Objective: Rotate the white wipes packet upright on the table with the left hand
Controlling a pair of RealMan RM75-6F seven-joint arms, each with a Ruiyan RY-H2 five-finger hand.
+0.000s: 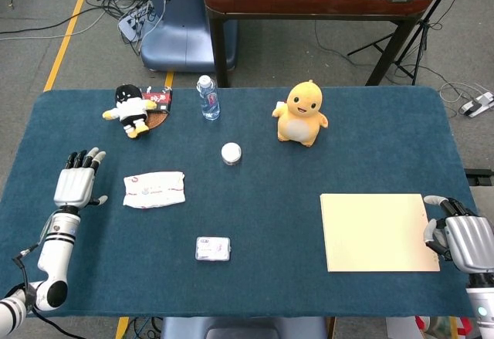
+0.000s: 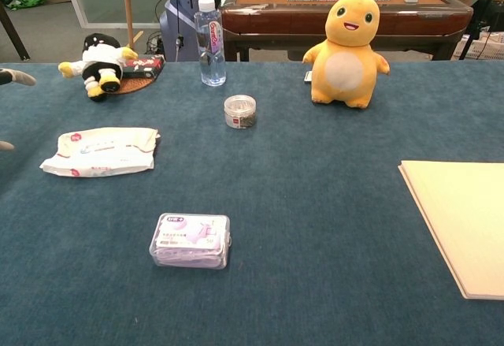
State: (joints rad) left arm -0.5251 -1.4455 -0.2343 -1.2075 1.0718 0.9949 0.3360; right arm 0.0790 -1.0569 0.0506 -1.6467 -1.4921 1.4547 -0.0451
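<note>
One white wipes packet (image 1: 154, 189) lies flat on the worktop (image 1: 309, 169); the left hand (image 1: 76, 184) beside it, fingers spread, holds nothing.

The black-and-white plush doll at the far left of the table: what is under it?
The black-and-white plush doll lies partly on a brown round mat, with a red and black packet beside it. Whatever part of the mat sits beneath the doll's body is hidden.
</note>
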